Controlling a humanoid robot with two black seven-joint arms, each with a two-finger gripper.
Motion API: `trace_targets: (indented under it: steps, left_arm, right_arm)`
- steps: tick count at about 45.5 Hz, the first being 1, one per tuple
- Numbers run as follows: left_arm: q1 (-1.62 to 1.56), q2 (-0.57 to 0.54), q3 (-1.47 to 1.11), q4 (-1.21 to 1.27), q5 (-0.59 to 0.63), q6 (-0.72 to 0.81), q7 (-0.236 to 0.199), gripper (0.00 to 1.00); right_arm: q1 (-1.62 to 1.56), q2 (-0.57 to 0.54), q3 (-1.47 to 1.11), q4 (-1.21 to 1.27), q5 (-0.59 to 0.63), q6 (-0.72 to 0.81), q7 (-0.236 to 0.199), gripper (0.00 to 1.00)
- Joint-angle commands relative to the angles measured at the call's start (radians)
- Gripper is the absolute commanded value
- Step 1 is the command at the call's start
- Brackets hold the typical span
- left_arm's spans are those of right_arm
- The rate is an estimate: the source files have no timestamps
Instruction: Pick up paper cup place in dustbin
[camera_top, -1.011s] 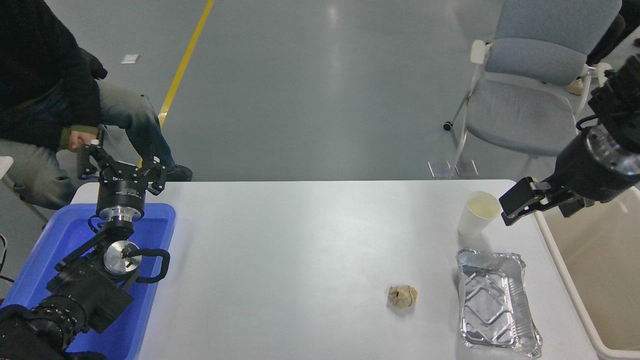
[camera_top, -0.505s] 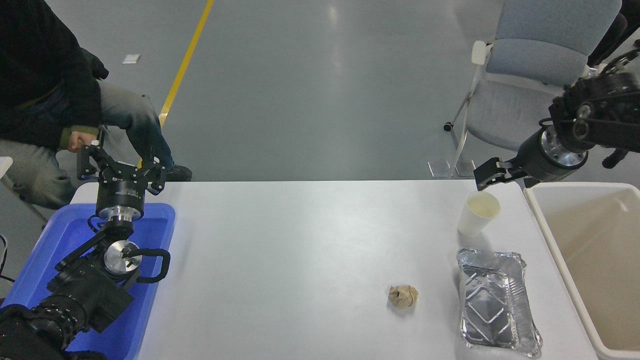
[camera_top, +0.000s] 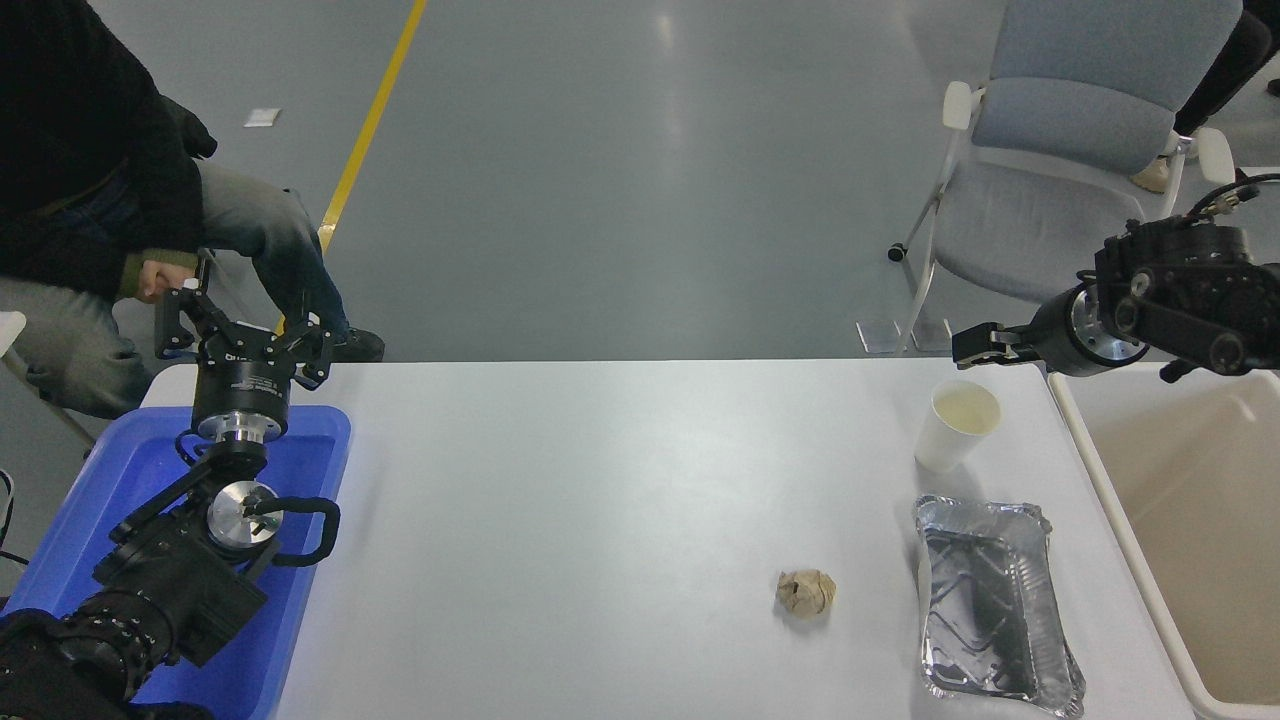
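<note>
One paper cup (camera_top: 956, 425) upright (mouth upward)

Floor (camera_top: 640, 180): grey, glossy, soft overhead glare – yellow line (camera_top: 372, 120) running diagonally at left. Grey-blue padded chair (camera_top: 1050, 170) with white frame beyond white table (camera_top: 600, 500) – far right.

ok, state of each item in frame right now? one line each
paper cup: upright on the table, open top, not held
dustbin: open, off the table's right edge, cup not in it
foil tray: flat on the table, empty
paper ball: crumpled, loose on the table
blue tub: under the left arm
right end effector: above and behind the cup, holding nothing
left end effector: open, parked
</note>
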Motion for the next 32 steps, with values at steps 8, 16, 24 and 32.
trace_targets:
  steps: [8,16,24,32]
  left_arm:
    - [0.0,0.0,0.0,0.0,0.0,0.0,0.0,0.99]
    - [0.0,0.0,0.0,0.0,0.0,0.0,0.0,0.99]
    - [0.0,0.0,0.0,0.0,0.0,0.0,0.0,0.99]
    - [0.0,0.0,0.0,0.0,0.0,0.0,0.0,0.99]
  right_arm:
    - [-0.155,0.057,0.031,-0.083,-0.024,-0.157,0.024,1.0]
    - [-0.202,0.077,0.031,-0.138,-0.041,-0.226,0.032,1.0]
    - [-0.225,0.083,0.029,-0.176,-0.053,-0.269,0.041,1.0]
    - [-0.237,0.085,0.027,-0.195,-0.075,-0.278,0.051,1.0]
